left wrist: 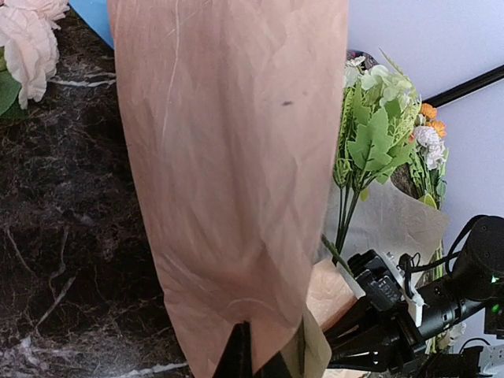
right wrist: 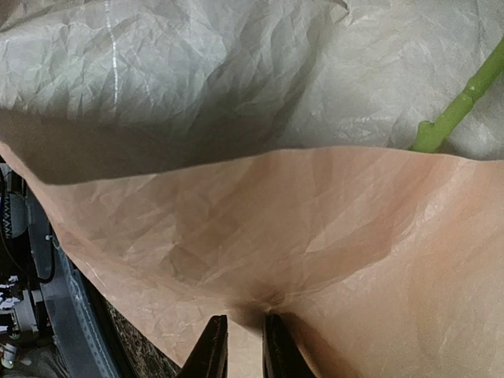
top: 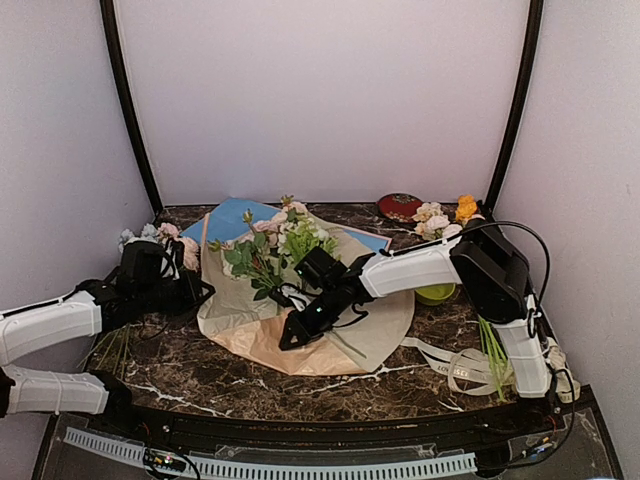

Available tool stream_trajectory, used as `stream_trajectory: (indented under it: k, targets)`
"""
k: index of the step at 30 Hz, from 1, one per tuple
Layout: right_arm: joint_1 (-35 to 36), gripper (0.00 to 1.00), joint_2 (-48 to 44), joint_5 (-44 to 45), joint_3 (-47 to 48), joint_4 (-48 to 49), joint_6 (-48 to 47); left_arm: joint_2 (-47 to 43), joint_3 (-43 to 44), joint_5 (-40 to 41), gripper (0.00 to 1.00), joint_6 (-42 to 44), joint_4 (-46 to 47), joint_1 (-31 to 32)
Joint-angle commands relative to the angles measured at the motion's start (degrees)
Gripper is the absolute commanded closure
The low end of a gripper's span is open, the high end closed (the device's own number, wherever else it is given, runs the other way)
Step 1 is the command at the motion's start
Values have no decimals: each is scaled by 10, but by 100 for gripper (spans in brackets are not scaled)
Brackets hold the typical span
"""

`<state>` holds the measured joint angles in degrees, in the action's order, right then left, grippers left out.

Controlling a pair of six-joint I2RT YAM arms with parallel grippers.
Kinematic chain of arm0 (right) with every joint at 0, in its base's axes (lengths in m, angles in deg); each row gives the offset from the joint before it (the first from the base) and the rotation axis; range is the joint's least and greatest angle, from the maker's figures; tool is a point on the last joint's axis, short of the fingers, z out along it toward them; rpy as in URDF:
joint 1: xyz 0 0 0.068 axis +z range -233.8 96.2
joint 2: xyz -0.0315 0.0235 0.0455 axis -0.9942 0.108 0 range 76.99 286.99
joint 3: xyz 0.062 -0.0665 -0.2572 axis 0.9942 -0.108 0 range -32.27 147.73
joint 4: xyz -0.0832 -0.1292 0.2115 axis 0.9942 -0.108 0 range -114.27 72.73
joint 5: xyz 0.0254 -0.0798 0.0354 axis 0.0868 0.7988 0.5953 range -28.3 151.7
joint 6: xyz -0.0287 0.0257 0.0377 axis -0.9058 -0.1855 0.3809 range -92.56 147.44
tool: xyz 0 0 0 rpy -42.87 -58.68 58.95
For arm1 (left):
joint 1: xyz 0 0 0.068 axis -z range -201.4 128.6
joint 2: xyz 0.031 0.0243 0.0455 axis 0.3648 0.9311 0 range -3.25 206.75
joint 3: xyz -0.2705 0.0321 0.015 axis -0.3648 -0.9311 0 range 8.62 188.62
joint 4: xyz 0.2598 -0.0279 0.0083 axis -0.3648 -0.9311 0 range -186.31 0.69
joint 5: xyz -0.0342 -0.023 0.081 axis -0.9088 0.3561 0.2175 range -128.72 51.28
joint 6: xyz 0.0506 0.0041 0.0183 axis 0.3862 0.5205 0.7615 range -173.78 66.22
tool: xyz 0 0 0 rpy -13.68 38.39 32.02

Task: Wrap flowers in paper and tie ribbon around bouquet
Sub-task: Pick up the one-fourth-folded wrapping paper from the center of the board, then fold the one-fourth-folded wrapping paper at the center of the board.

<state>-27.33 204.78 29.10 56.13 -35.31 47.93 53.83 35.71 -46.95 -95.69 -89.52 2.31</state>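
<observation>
- Left pincer [left wrist: 256, 358] clenched on the paper [top: 375, 330] at its left edge; the sheet rises straight ahead of its jaws.
- Right pincer [right wrist: 242, 346] grasps a fold at the near edge.
- Flowers [top: 280, 245] lie on the sheet, stems toward the pincers, blooms away.
- They lie rightward of the left pincer and just beyond the right, which is nearer.
- Judged: the fold must cross the stems.

The flowers [top: 275, 250] are lying on the paper [top: 375, 325], which is covering the table [top: 200, 372]. The right hand [top: 290, 338] is touching its folded near edge, the left hand [top: 200, 290] its left edge. The ribbon [top: 452, 366] is lying to the right.
</observation>
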Motion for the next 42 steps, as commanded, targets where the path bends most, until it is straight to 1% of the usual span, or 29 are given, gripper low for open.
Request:
stream_trajectory:
  k: [1, 5, 8, 11, 15, 19, 21, 27, 32, 36, 42]
  targets:
    - [-7, 83, 13, 10, -9, -9, -1, 28, 49, 29, 100, 40, -40, 8]
    - [3, 83, -6, 4, 11, -8, -40, 27, 52, 66, 100, 26, -69, 8]
    - [18, 83, -14, -30, 33, 3, -70, 15, 36, 60, 100, 9, -71, 7]
    - [32, 83, -9, -57, 52, 17, -80, -3, 20, 61, 100, 3, -71, 8]
    - [35, 84, 21, -61, 81, 22, -64, -23, 8, 67, 100, 2, -75, 8]
    - [34, 84, 86, -45, 146, -52, -55, -28, 6, 52, 100, 13, -63, 9]
    - [33, 84, 110, -34, 162, -74, -43, -27, 9, 38, 100, 22, -50, 11]
    - [17, 84, 129, -20, 149, -75, -13, -23, 19, 22, 100, 44, -28, 22]
    - [14, 85, 128, -32, 144, -67, -12, 7, 41, 5, 100, 61, -7, 31]
    - [15, 85, 121, -44, 136, -55, -12, 41, 82, -4, 100, 73, 12, 35]
    - [15, 84, 97, -73, 108, -12, -10, 119, 131, -22, 100, 86, 56, 47]
